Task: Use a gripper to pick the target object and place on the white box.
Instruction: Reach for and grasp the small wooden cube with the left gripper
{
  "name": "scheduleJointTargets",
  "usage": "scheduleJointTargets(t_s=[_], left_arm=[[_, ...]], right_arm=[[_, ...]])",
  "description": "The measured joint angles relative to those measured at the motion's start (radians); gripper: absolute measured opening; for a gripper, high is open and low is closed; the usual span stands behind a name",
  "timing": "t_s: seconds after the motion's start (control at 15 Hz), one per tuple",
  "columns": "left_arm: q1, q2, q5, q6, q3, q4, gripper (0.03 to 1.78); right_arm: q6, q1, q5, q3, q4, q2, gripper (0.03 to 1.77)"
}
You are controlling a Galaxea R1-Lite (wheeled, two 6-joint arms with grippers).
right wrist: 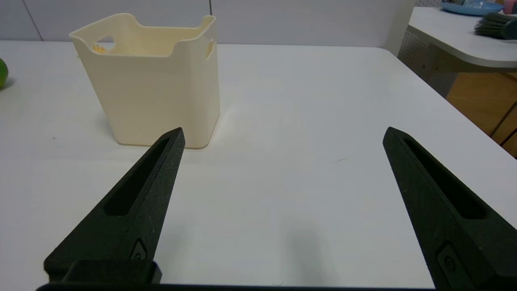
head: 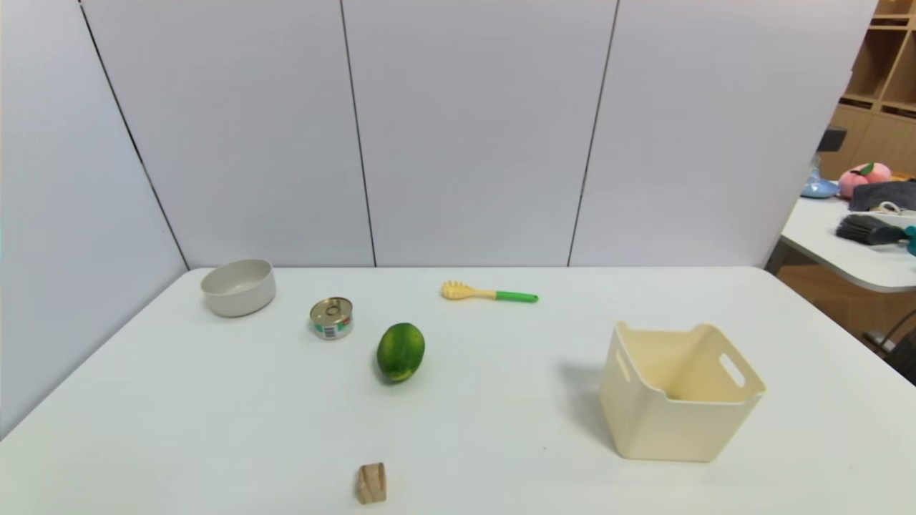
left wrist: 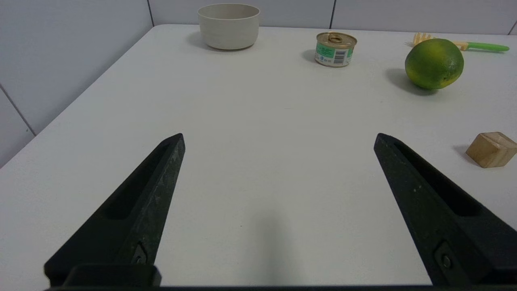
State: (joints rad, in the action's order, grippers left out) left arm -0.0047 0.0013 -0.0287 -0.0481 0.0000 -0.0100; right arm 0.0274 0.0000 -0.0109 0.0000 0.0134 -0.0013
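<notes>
Left pincer point(left wrist: 279, 139) is hovering low over the table point(left wrist: 258, 121), fingers spread wide, gripping nothing. Right pincer point(right wrist: 284, 135) is likewise gaping and empty, the white box point(right wrist: 153, 81) at its 11 o'clock. Wooden block point(left wrist: 491, 149) is sitting at 2 o'clock from the left pincer, well apart. Judging it light, rigid, unlikely to slip; clamping two opposite flat faces looks best.

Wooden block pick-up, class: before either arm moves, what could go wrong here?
1. The wooden block sits near the table's front edge; a bump could push it off.
2. The left gripper, open, isn't lined up: the block lies outside its fingers.
3. The white box is tall-walled; a low carry might hit its rim.
</notes>
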Motion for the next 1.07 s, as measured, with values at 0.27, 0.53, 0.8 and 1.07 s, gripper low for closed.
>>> scheduleJointTargets(t_s=[0.27,0.53,0.8,1.07], left_arm=[[0.000,0.000,0.000,0.000,0.000,0.000,1.69],[0.000,0.000,0.000,-0.003,0.000,0.000,1.69],[0.003,0.000,0.000,-0.014,0.000,-0.002,1.69],[0.005,0.004,-0.001,-0.014,0.000,0.001,1.69]], right_arm=[[0.000,0.000,0.000,0.000,0.000,0.000,1.70],[0.000,0.000,0.000,0.000,0.000,0.000,1.70],[0.000,0.000,0.000,0.000,0.000,0.000,1.70],[0.000,0.000,0.000,0.000,0.000,0.000,1.70]])
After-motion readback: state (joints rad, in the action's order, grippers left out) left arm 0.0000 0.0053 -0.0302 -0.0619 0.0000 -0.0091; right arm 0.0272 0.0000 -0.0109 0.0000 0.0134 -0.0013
